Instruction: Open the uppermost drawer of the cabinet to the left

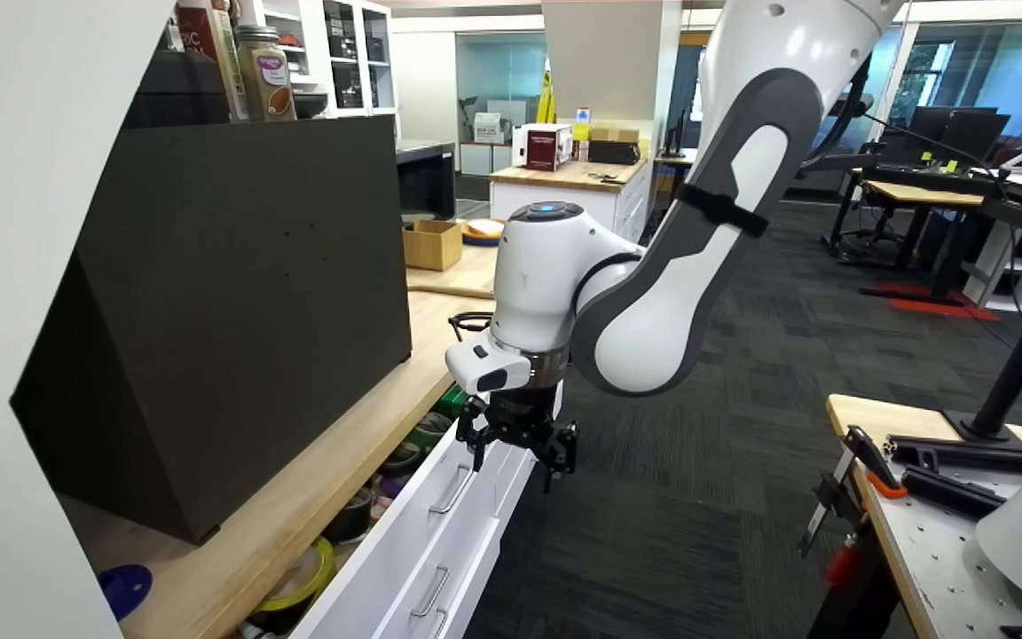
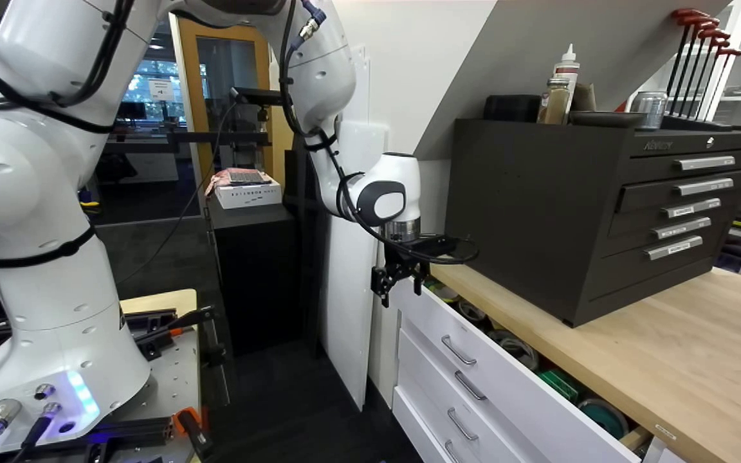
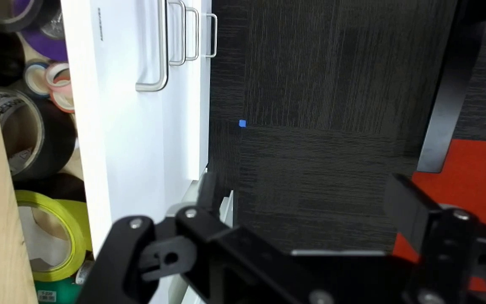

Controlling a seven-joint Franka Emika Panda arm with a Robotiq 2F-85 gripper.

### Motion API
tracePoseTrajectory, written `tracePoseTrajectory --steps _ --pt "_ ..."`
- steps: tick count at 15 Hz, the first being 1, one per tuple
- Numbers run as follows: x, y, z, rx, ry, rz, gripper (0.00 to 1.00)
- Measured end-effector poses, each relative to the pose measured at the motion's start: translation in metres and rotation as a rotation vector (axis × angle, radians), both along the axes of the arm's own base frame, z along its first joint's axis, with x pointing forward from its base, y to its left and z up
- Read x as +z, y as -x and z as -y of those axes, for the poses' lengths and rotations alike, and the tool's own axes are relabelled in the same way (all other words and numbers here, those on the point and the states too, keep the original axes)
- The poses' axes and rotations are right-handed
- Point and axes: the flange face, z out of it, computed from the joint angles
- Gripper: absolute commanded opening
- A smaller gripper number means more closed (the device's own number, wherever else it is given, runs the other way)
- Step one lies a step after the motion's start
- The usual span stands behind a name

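Note:
The uppermost drawer stands partly open; its plain white front shows in both exterior views (image 1: 400, 537) (image 2: 505, 379) and in the wrist view (image 3: 129, 139). Tape rolls (image 3: 44, 236) and small colourful clutter lie inside. Its metal handle (image 3: 163, 46) is apart from the gripper. The cabinet has a light wooden countertop (image 1: 311, 484) (image 2: 686, 347), and its lower drawers look shut. My gripper (image 1: 514, 475) (image 2: 401, 296) points down near one end of the drawer front, on its outer side. In the wrist view its fingers (image 3: 304, 190) are wide apart with only floor between them.
A big black tool chest (image 1: 271, 293) (image 2: 538, 218) stands on the countertop with jars on top. A white upright panel (image 2: 351, 289) stands near the drawer's end. The robot's table (image 1: 928, 550) with clamps faces the cabinet across dark carpet (image 3: 310, 177).

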Motion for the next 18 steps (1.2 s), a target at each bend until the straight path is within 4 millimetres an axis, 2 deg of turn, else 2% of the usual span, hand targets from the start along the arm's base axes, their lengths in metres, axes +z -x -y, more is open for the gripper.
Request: tracePoseTrajectory --steps 14,18 --pt "-0.033 -0.034 0.006 0.020 0.033 0.032 1.00" --pt "-0.035 -0.047 0.007 0.020 0.030 0.064 1.00"
